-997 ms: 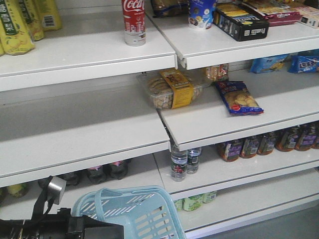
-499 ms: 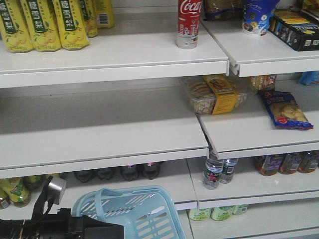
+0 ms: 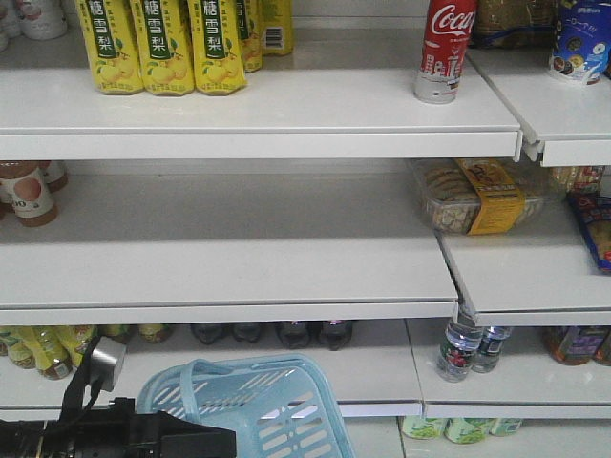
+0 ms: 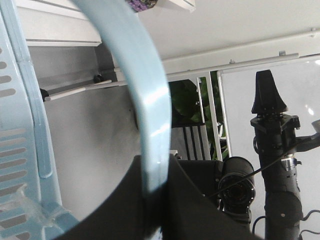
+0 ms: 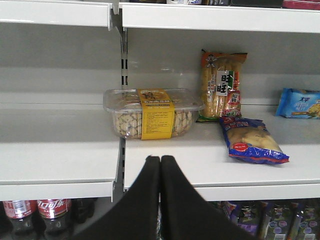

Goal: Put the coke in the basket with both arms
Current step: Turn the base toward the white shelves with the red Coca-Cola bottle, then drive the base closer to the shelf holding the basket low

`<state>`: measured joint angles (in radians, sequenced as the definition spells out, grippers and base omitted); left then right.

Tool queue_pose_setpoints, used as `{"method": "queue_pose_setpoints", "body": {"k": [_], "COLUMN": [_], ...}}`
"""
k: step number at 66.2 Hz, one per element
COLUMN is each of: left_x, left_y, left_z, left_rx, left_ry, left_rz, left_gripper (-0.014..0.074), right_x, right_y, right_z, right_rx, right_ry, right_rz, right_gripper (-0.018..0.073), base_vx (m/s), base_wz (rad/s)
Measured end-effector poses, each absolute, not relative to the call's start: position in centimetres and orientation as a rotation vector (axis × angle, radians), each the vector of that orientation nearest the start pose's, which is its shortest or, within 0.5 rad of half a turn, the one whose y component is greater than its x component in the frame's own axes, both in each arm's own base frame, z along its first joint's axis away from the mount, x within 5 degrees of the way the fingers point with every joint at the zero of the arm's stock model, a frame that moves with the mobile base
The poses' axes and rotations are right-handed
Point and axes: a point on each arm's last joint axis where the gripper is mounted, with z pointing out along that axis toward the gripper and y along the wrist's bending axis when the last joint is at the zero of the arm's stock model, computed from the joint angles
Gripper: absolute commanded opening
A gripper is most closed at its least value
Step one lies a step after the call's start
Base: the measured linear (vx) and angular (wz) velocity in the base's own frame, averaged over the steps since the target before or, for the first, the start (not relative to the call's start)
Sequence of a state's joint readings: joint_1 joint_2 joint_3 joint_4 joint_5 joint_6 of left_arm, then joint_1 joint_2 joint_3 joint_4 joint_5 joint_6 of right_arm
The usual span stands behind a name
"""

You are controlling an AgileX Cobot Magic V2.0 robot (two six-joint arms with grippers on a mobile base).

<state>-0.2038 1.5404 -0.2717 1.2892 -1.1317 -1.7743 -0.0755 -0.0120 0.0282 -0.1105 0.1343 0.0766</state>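
Observation:
The coke (image 3: 444, 52), a slim red can with white script and a silver lower band, stands upright on the top shelf at the upper right of the front view. The light blue basket (image 3: 253, 410) hangs low in front of the shelves, held by my left arm. My left gripper (image 4: 157, 175) is shut on the basket's hoop handle (image 4: 147, 95), which runs up between the black fingers. The right gripper (image 5: 160, 159) is shut with nothing in it, facing the middle shelf well below the coke's level. The coke does not show in either wrist view.
Yellow pear-drink bottles (image 3: 162, 43) line the top shelf's left. A clear biscuit box (image 5: 150, 112), a tall snack pack (image 5: 222, 85) and a blue snack bag (image 5: 250, 140) lie on the middle shelf. Dark bottles (image 3: 286, 332) and small water bottles (image 3: 463, 348) fill the lower shelves.
The shelves and the coke have slid to the right in the front view, so the camera has moved left. The basket and left arm keep the same place in the frame.

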Motion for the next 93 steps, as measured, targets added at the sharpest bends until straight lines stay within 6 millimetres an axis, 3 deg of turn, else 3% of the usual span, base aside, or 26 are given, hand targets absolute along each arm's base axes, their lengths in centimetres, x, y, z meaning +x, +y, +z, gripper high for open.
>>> {"method": "queue_pose_setpoints", "body": {"k": [93], "left_x": [16.17], "left_y": [-11.42], "left_z": [15.56], "left_rx": [-0.039], "left_ry": [2.353], "left_rz": [-1.695], "left_gripper": [-0.0007], "right_x": [5.63], "right_y": [-0.56], "right_z": [19.22], "right_rx": [0.046], "right_ry": [1.633], "right_rz": [-0.095], "right_gripper": [-0.0009], "base_vx": [0.01], "base_wz": [0.02]}}
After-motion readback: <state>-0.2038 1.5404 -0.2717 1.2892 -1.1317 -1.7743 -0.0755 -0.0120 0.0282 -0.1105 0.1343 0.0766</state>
